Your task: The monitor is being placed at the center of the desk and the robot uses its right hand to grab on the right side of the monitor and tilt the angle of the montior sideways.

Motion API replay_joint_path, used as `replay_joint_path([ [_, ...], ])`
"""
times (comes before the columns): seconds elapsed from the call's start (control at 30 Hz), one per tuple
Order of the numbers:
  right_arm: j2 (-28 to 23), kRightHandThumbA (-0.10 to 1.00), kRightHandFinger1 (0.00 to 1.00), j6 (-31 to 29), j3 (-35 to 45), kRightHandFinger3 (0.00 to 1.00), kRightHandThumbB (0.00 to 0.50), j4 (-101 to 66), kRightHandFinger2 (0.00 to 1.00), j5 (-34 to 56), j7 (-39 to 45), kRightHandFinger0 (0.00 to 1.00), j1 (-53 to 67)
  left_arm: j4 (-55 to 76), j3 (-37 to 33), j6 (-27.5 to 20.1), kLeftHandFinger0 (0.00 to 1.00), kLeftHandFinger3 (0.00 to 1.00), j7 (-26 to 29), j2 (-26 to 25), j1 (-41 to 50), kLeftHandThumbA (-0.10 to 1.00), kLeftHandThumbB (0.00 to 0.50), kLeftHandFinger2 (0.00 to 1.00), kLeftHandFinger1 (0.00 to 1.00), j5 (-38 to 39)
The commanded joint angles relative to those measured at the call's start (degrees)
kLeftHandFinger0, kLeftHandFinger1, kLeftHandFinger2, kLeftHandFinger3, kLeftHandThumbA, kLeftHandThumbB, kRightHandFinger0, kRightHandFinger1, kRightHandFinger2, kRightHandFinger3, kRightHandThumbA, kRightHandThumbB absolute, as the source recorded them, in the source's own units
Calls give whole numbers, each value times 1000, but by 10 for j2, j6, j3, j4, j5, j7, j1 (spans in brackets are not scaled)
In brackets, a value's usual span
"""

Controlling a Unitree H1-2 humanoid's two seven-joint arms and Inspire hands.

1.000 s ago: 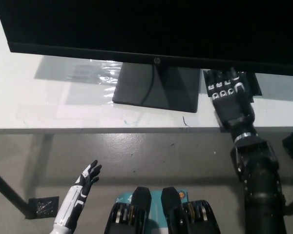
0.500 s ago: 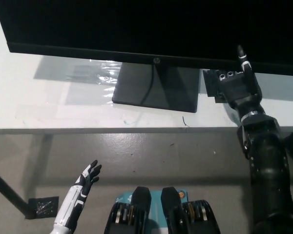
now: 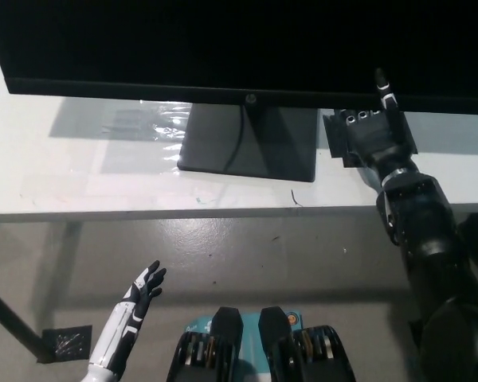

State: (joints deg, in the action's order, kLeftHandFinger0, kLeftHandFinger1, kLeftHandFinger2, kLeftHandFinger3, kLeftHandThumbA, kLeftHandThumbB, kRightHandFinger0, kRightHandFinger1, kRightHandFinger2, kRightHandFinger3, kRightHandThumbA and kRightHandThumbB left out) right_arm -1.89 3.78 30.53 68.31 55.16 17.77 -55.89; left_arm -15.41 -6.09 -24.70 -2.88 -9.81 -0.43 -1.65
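The black monitor [image 3: 223,40] fills the top of the head view, standing on its dark square base [image 3: 247,143] on the white desk [image 3: 80,175]. My black right hand [image 3: 373,137] is under the monitor's lower edge, right of the base. One finger [image 3: 381,86] lies up over the front bezel while the knuckles of the others show below the edge, and the hand is open at the monitor's lower right part. My white left hand [image 3: 141,290] rests low at the lower left, below the desk, with its fingers apart and holding nothing.
A cable [image 3: 237,139] runs down the front of the stand. The desk's front edge [image 3: 183,213] crosses the middle of the picture, with grey floor below it. A dark desk leg and foot plate [image 3: 62,344] sit at the lower left.
My right hand has shifted sideways at the monitor's lower edge and put a finger over the bezel. The whole picture has shifted slightly left. The left hand has not moved.
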Motion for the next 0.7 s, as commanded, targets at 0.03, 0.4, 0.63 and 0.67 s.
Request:
replay_joint_path([
  [0.03, -6, 1000, 1000, -37, 11, 1000, 383, 46, 1000, -26, 20, 1000, -32, 11, 5, -22, 1000, 1000, 0, 1, -9, 1000, 288, 1000, 1000, 6],
  [0.4, -10, 1000, 1000, -57, 17, 1000, 380, 100, 1000, -49, 9, 1000, -68, 11, 2, -22, 1000, 1000, 10, 1, -7, 1000, 290, 1000, 1000, -2],
  [0.63, -13, 1000, 1000, -74, 24, 1000, 393, 128, 1000, -60, -36, 1000, -110, 12, 3, -22, 1000, 1000, 6, 1, -10, 1000, 286, 1000, 1000, 1],
  [0.67, -14, 1000, 1000, -74, 26, 1000, 386, 131, 1000, -60, -42, 1000, -113, 12, 3, -22, 1000, 1000, 7, 1, -10, 1000, 285, 1000, 1000, 1],
])
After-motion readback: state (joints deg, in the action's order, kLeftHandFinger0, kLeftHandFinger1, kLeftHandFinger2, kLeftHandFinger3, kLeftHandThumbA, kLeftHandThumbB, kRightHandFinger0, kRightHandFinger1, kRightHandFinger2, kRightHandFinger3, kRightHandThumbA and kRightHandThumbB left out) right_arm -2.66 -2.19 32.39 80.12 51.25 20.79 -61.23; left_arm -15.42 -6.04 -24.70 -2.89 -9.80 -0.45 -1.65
